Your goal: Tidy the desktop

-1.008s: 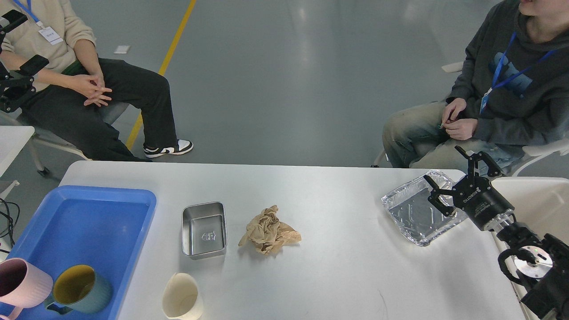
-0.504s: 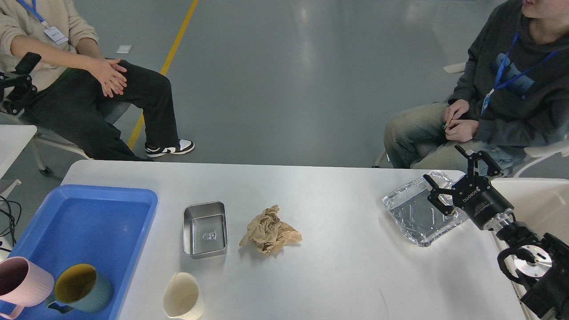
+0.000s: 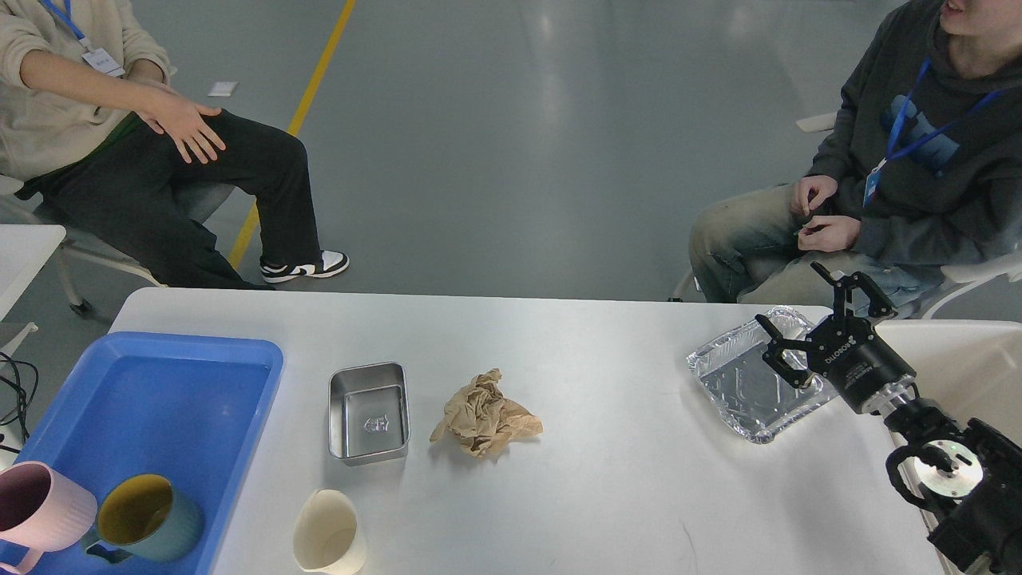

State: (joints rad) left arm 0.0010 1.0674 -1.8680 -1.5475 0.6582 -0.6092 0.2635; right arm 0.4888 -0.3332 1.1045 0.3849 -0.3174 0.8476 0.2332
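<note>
Desktop (image 3: pixel 607 471), matte white with rounded corners, carrying the clutter. Right gripper (image 3: pixel 806 319), fingers spread apart, poised over the thin crinkled foil tray (image 3: pixel 738 387) near the far right corner; a hard pinch may crumple or skid it. Crumpled brown paper (image 3: pixel 483 415) and a rectangular steel tin (image 3: pixel 368 412) lie mid-table. Left gripper unseen.

The right arm reaches in from the lower right, its claw (image 3: pixel 806 315) spread wide, fingers pointing away.
</note>
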